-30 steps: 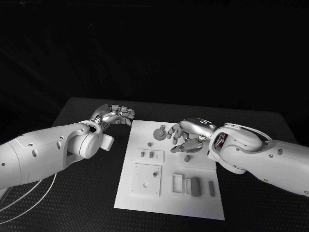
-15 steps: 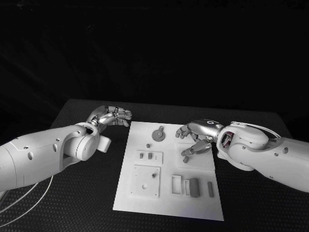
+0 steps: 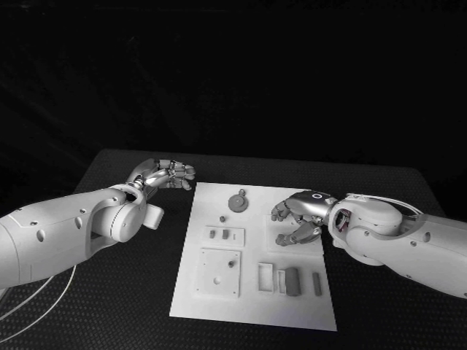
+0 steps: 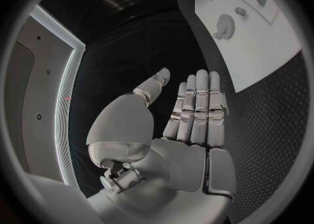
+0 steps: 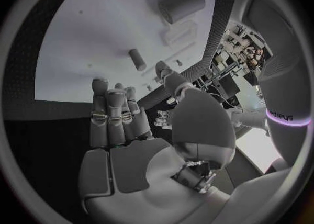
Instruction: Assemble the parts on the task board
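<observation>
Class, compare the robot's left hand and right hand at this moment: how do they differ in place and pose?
The left hand hangs over the black table, beside the task board's far left corner; the right hand is over the board's right side. In the wrist views the left hand's fingers are straight and together, while the right hand's bend slightly. Both hold nothing.

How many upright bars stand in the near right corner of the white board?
3 on the board: a pale frame-like bar, a darker thick bar beside it, a thin bar farthest right. None seems hidden.
</observation>
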Robot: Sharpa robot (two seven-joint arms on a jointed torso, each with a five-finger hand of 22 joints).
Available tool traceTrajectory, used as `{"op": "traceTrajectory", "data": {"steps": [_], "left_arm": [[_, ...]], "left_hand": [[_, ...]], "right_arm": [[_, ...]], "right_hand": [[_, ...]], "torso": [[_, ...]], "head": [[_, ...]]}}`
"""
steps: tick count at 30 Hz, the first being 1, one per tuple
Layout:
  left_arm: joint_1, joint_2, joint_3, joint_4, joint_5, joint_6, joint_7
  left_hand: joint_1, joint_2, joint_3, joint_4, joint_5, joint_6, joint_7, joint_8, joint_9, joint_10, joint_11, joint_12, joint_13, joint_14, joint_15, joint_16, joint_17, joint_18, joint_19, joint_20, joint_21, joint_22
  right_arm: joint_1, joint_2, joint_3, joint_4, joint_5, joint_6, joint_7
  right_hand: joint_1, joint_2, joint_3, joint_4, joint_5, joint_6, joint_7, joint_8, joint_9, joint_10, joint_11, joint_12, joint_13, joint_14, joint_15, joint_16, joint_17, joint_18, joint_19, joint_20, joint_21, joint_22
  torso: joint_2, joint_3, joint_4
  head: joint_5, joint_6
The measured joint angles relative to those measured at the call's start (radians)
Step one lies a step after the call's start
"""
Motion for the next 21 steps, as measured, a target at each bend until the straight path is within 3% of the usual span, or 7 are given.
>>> {"op": "traceTrajectory", "data": {"steps": [4,8,15,21], "left_arm": [[0.000,0.000,0.000,0.000,0.000,0.000,-0.001],[0.000,-0.003,0.000,-0.001,0.000,0.000,-0.001],[0.000,-0.004,0.000,-0.001,-0.004,0.000,-0.001],[0.000,-0.005,0.000,-0.001,-0.007,0.001,-0.002]], "left_hand": [[0.000,0.000,0.000,0.000,0.000,0.000,0.000,0.000,0.000,0.000,0.000,0.000,-0.001,0.000,0.000,0.000,0.000,0.000,0.000,0.000,0.000,0.000],[0.000,0.000,0.000,0.000,0.000,0.000,0.000,0.000,0.000,0.000,0.000,0.000,-0.001,0.000,0.000,0.000,0.000,0.000,0.000,0.000,0.000,-0.001],[0.000,0.000,0.000,0.000,0.000,0.000,0.000,0.000,0.000,0.000,0.000,0.000,-0.001,0.000,0.000,0.000,0.001,0.000,0.000,0.000,0.000,-0.001],[0.000,0.000,0.000,0.000,0.000,0.000,0.000,0.000,0.000,0.000,0.000,0.000,-0.001,0.000,0.000,0.000,0.001,0.000,0.000,0.000,0.000,-0.001]], "right_arm": [[-0.016,0.003,-0.002,-0.001,-0.015,-0.012,-0.001],[-0.023,0.009,-0.003,-0.010,-0.028,-0.026,-0.002],[-0.041,0.018,-0.007,-0.021,-0.039,-0.041,-0.003],[-0.042,0.020,-0.006,-0.021,-0.043,-0.053,-0.003]], "right_hand": [[0.037,0.058,-0.031,-0.054,0.000,0.027,0.002,0.018,0.004,0.077,-0.027,0.032,0.010,0.021,-0.030,0.004,-0.009,0.000,0.008,-0.004,0.011,0.000],[0.070,0.091,-0.058,-0.058,0.000,0.063,0.009,0.036,0.006,0.121,-0.048,0.054,0.016,0.040,-0.048,0.004,-0.018,0.000,0.017,-0.009,0.015,0.000],[0.093,0.115,-0.083,-0.056,0.000,0.100,0.015,0.050,0.002,0.169,-0.057,0.061,0.022,0.050,-0.059,0.004,-0.028,0.002,0.017,-0.009,0.015,0.000],[0.101,0.123,-0.096,-0.057,0.000,0.119,0.017,0.053,-0.001,0.192,-0.070,0.071,0.031,0.059,-0.068,0.004,-0.032,0.002,0.022,-0.015,0.015,0.000]], "torso": [[0.000,-0.0005,0.0012],[0.000,-0.0005,0.0018],[0.000,-0.0013,0.0018],[-0.001,-0.0016,0.0018]], "head": [[-0.001,-0.003],[0.001,-0.006],[0.001,-0.010],[0.003,-0.013]]}}
